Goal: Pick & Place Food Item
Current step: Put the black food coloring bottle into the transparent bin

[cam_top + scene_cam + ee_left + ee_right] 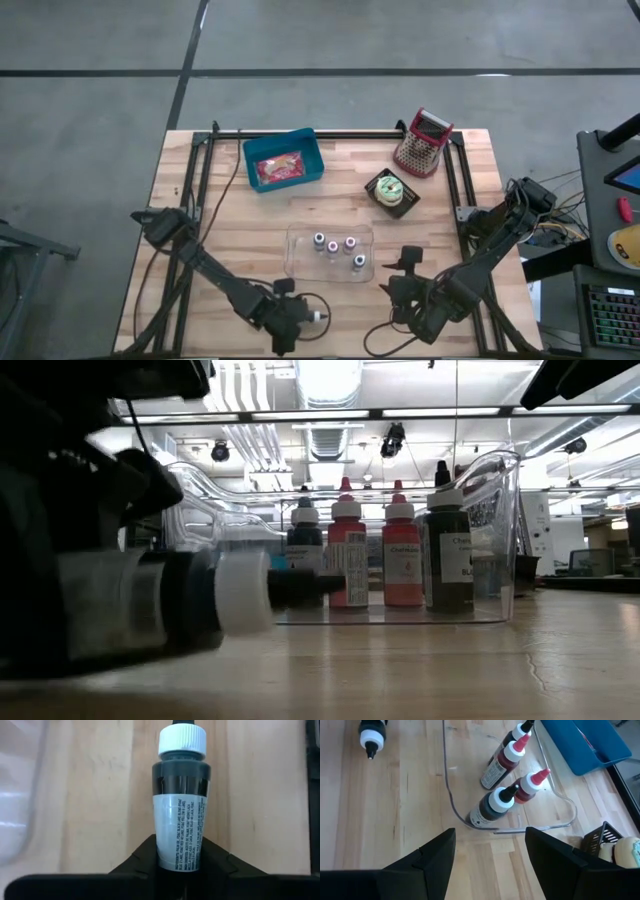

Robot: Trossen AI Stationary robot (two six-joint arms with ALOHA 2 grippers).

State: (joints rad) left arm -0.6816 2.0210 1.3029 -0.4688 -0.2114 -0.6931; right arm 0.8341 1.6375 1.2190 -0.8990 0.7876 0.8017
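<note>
While the left pincer [296, 322] sits low at the near edge of the table [230, 215], its fingers are clamped on the base of a dark dropper bottle [179, 805] with a white cap, which lies on its side with the nozzle pointing toward the right arm. I judge this to be the grasp step, with the lift yet to come. A clear plastic tray [300, 236] sits mid-table, well apart from this bottle, and already holds four similar bottles [512, 767] standing upright (two red-bodied, two dark, by the low view). The right pincer [490, 851] hangs near the tray's near corner with its fingers spread and nothing between them. Next, the left arm should probably raise the bottle clear of the wood, turn it upright and carry it across to a free spot in the tray without knocking the four standing there.
</note>
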